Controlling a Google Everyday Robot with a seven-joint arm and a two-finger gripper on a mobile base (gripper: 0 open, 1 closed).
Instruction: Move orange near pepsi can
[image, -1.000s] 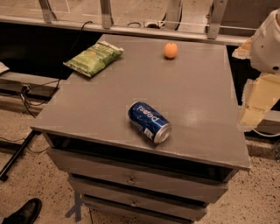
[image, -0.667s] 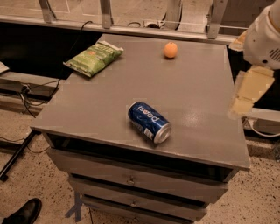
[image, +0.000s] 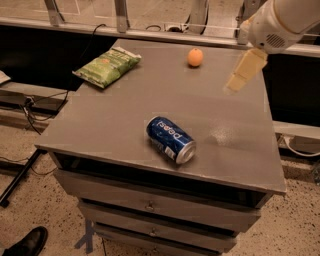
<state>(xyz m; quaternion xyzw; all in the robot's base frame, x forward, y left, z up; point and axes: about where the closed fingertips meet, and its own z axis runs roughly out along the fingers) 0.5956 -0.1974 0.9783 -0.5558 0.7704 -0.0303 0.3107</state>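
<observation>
Orange (image: 195, 57): small, round, smooth-skinned, far back on the desk (image: 125, 110), right of centre, standing free and touching nothing. Well apart from the can (image: 170, 139), with bare top between them.

Can: blue aluminium cylinder with white lettering, lying on its side near the front edge, set diagonally, silver end turned toward the front right.

Gripper (image: 240, 76): pale beige, flat and wedge-like, hanging in the air to the right of the orange, over the desk's far right part, slanting down and left from a rounded white arm housing (image: 280, 22) at the top right. Holding nothing, touching nothing. Open or closed: fully open.

Desk: matte grey, flat rectangular top with a faint sheen near the can; a dark open slot under the top, then grey drawers (image: 150, 205) with small knobs.

Chip bag (image: 107, 66): green, crinkly, puffed, lying flat at the far left corner, well apart from both orange and can.

Below: speckled floor (image: 45, 200), black cables (image: 30, 107) at the left, tip of a black shoe (image: 27, 243) at the bottom left corner.
</observation>
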